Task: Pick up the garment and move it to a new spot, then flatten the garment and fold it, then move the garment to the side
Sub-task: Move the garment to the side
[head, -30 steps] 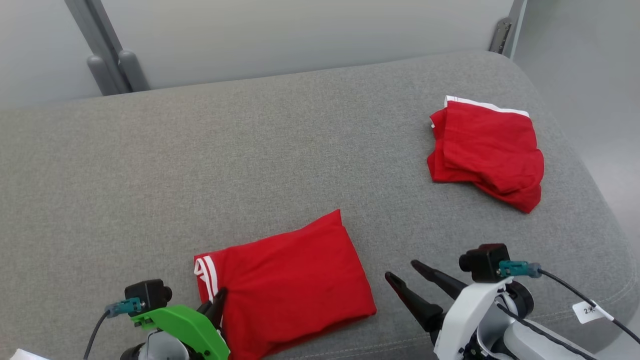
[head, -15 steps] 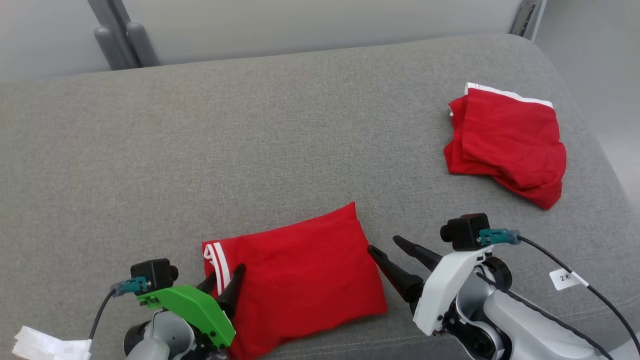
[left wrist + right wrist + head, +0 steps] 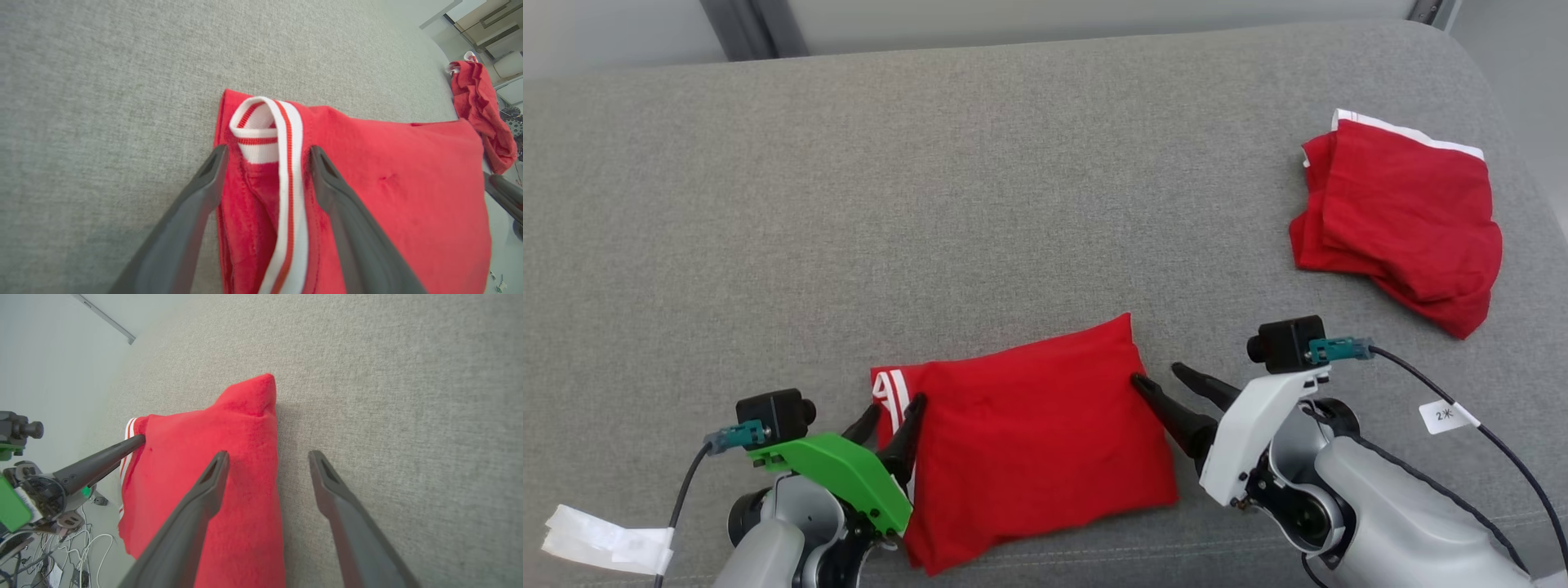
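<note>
The garment is red, folded into a rough rectangle, and lies near the front edge of the grey fabric surface. Its white-and-red striped band runs along its left edge. My left gripper is open with that striped edge between its fingers; in the left wrist view the left gripper straddles the band without pinching it. My right gripper is open at the garment's right edge. In the right wrist view the right gripper has one finger over the red cloth and one over bare grey fabric.
A second red garment with a white band lies crumpled at the far right, near the surface's rounded corner. A white paper tag hangs at the lower left. Bare grey fabric stretches behind and left of the folded garment.
My left gripper has opened and let go of the striped edge. The right gripper has come up to the garment's right edge. The camera has tilted down, shifting the whole picture.
</note>
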`<state>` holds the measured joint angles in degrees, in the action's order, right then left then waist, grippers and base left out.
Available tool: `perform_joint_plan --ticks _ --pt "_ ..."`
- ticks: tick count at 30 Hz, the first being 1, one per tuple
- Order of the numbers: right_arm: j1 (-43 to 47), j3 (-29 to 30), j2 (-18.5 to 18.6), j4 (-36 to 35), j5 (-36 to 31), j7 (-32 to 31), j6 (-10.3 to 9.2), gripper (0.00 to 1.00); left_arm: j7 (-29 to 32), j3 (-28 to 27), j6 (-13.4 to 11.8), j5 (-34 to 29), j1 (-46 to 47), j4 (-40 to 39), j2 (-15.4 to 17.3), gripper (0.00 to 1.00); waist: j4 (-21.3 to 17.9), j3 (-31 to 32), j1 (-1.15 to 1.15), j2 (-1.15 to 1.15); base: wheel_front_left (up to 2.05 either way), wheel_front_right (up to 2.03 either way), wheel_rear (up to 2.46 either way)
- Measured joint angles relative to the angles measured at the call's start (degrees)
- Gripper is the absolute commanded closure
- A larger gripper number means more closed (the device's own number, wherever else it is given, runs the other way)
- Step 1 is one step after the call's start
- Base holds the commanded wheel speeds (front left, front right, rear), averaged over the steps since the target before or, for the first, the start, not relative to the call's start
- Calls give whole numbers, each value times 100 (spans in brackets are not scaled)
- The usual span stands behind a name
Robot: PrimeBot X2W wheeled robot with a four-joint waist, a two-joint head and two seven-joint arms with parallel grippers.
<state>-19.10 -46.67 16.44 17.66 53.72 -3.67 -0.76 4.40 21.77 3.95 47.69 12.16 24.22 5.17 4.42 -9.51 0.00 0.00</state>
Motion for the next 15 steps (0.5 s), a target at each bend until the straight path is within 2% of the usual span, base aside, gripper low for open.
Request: perform_joint_plan --ticks 6,15 --pt "-75 35 -165 233 274 -147 194 0 -102 -10 1 -8 65 103 -12 0 89 -71 0 0 0 0 0" --pt "-165 59 -190 572 386 -253 327 0 -205 12 9 -8 88 151 -47 0 152 -102 0 0 0 0 0"
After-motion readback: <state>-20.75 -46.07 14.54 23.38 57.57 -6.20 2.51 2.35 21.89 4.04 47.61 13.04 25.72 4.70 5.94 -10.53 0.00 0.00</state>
